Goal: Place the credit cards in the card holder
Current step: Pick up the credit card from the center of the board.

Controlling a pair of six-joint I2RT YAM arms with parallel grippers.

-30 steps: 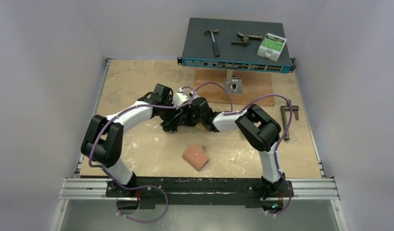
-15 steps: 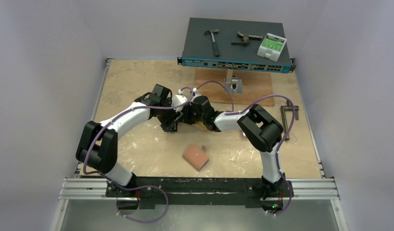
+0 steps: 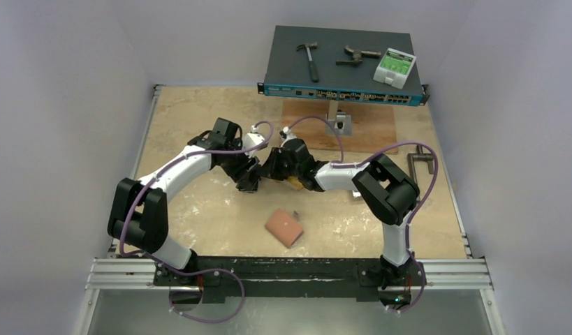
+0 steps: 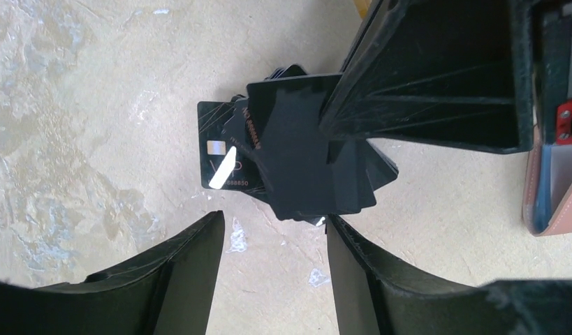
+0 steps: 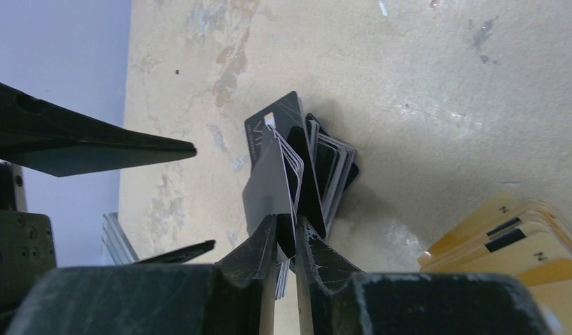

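A fanned stack of black credit cards (image 4: 297, 146) lies on the table, also in the right wrist view (image 5: 318, 164). My right gripper (image 5: 286, 230) is shut on several black cards, tilted up from the stack; it sits mid-table in the top view (image 3: 274, 167). My left gripper (image 4: 272, 230) is open and empty, its tips just short of the stack; it is beside the right one in the top view (image 3: 249, 180). Orange-gold cards (image 5: 513, 244) lie right of the stack. The closed salmon-pink card holder (image 3: 283, 227) lies nearer the front. A salmon-pink edge (image 4: 545, 209) shows at the left wrist view's right border.
A blue-fronted network switch (image 3: 342, 66) on a stand at the back carries a hammer (image 3: 309, 59), pliers (image 3: 356, 54) and a white box (image 3: 394, 66). A wooden board (image 3: 370, 122) lies under it. A metal handle (image 3: 414, 174) lies at the right.
The left arm has risen a little, leaving its fingers clear of the stack. The right gripper has risen slightly over the black cards.
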